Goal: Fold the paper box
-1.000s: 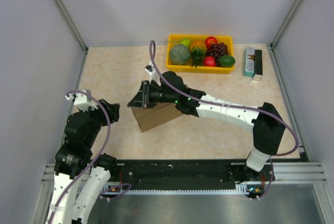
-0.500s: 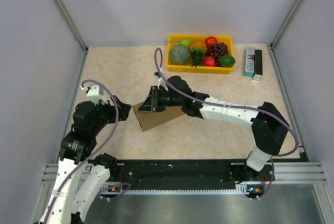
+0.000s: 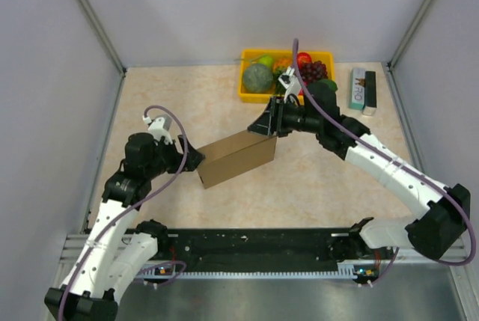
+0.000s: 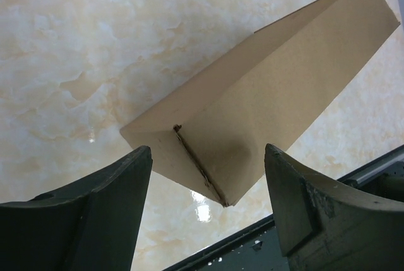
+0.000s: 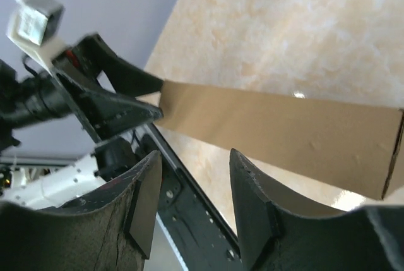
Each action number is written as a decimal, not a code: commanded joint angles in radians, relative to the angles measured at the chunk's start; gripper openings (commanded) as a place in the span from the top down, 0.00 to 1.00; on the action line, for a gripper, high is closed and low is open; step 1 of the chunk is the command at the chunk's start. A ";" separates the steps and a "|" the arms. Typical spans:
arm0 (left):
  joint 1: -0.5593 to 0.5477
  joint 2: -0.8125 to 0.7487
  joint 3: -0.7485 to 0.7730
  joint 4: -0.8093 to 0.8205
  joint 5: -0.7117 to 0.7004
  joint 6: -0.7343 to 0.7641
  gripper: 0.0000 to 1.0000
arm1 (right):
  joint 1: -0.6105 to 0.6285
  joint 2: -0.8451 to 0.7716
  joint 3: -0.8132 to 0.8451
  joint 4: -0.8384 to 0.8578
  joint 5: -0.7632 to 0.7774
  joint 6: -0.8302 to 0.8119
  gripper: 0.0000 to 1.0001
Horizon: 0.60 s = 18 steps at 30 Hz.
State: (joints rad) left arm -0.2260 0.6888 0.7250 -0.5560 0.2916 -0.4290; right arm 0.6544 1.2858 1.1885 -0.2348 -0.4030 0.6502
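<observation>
My left end effector (image 3: 196, 158) is spread wide and empty, with the near-left end of the paper box (image 3: 236, 158) just ahead between its fingers. My right end effector (image 3: 262, 125) is also spread and empty, just beside the box's far-right corner. The box lies mid-bench (image 3: 172, 96), its long axis running near-left to far-right between both arms, and I judge the left arm better lined up with it. Behind it, a yellow tray (image 3: 251, 97) holds fruit, including a green melon (image 3: 257, 78), and a small printed carton (image 3: 362, 87) lies to the tray's right, well apart from the box.
</observation>
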 commanded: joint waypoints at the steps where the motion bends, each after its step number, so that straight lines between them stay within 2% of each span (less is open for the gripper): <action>1: -0.003 0.051 0.062 0.070 0.024 0.079 0.23 | 0.008 0.017 -0.050 -0.051 -0.021 -0.095 0.54; 7: -0.003 0.136 0.168 -0.007 0.040 0.229 0.23 | 0.004 0.052 -0.185 0.081 -0.003 -0.147 0.56; 13: -0.012 0.294 0.264 -0.028 0.125 0.303 0.27 | 0.002 -0.025 -0.266 0.086 0.024 -0.126 0.56; 18: -0.134 0.425 0.332 -0.025 0.058 0.340 0.27 | -0.012 -0.086 -0.303 0.013 0.046 -0.126 0.56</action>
State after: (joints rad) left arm -0.2733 1.0428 0.9855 -0.5846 0.3698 -0.1532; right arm 0.6556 1.2884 0.8963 -0.2188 -0.3847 0.5415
